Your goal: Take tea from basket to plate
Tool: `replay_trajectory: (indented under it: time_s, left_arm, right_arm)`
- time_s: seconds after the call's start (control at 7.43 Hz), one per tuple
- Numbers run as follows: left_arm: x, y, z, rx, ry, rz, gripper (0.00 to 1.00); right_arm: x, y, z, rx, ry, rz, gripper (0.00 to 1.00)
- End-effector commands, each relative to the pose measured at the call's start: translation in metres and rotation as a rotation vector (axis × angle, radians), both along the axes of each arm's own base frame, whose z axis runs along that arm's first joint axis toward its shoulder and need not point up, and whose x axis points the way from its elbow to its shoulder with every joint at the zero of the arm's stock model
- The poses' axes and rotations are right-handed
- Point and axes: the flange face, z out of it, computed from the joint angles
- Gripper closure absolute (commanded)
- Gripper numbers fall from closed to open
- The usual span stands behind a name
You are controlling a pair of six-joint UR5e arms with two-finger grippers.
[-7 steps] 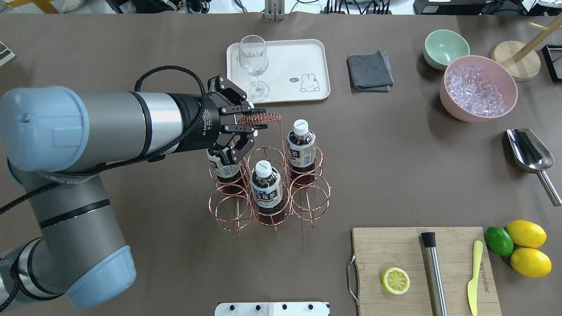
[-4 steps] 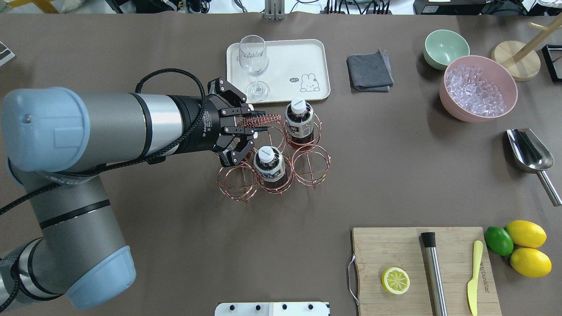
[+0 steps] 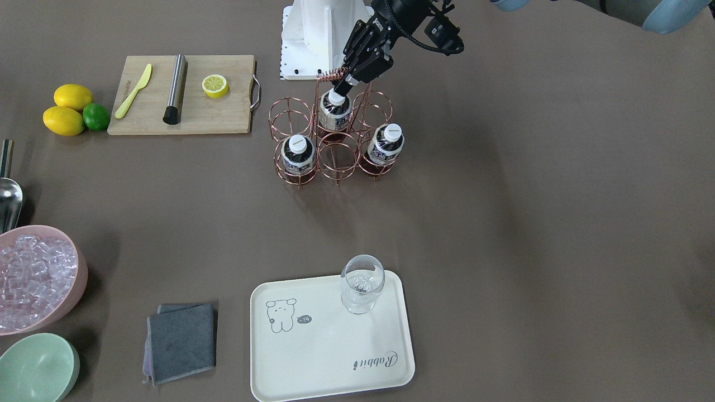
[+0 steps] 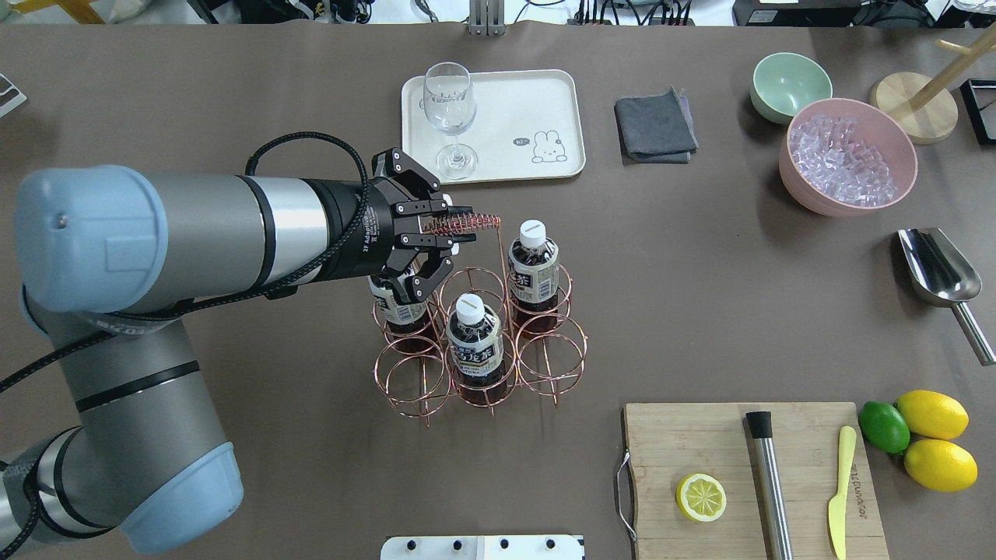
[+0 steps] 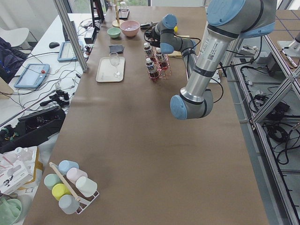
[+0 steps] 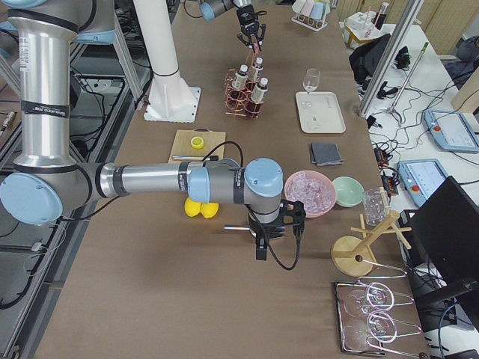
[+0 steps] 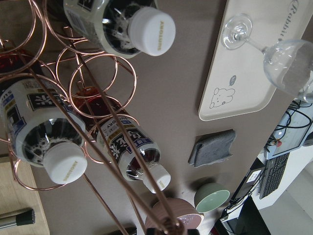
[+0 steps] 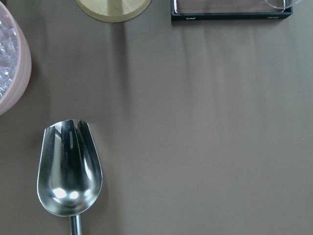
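Clamped on wire, the left gripper (image 4: 463, 225) pinches the coiled top of the handle (image 4: 481, 225) of the basket (image 4: 517, 359), just left of centre in the overhead view. The right gripper (image 6: 260, 253) hangs low over the table in the right side view. It is open. Its wrist camera looks down on a steel scoop (image 8: 69, 171).

Along the bottom of the overhead frame, at lower right, a cutting board (image 4: 801, 467) carries a lemon half (image 4: 701, 498), a steel rod (image 4: 770, 486) and a yellow knife (image 4: 840, 490). Two lemons (image 4: 934, 414) and a lime (image 4: 884, 426) lie just beside its right edge.

At mid-frame the basket holds three bottles upright. One tea (image 4: 475, 342) is in the middle ring of the near row, a second tea (image 4: 534, 268) is in the far right ring, and a third tea (image 4: 395, 303) is in the far left ring, partly under the gripper.

Beyond, at top centre, the plate (image 4: 513, 109) bears a wine glass (image 4: 449, 109) at its left end, apart from the basket. To its right lie a grey cloth (image 4: 655, 126), a green bowl (image 4: 790, 85) and a pink bowl of ice (image 4: 846, 155).
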Motion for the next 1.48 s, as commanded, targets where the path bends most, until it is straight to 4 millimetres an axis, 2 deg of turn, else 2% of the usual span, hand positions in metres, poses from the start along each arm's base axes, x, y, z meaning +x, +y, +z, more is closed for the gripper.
replay_trajectory:
  time_s: [0.0, 0.94, 1.21, 1.35]
  left_arm:
    - [0.004, 0.000, 0.002, 0.002, 0.003, 0.005, 1.00]
    - [0.003, 0.001, 0.001, 0.005, 0.012, 0.005, 1.00]
    - [0.003, 0.001, 0.001, 0.005, 0.012, 0.005, 1.00]
    - [0.003, 0.001, 0.001, 0.002, 0.013, 0.005, 1.00]
  right_arm:
    - [0.000, 0.000, 0.000, 0.000, 0.000, 0.000, 0.01]
    - [0.002, 0.000, 0.002, -0.011, 0.011, 0.003, 0.00]
    - [0.001, -0.007, -0.009, 0.005, 0.006, 0.009, 0.01]
    - [0.000, -0.007, -0.023, 0.029, 0.006, 0.009, 0.01]
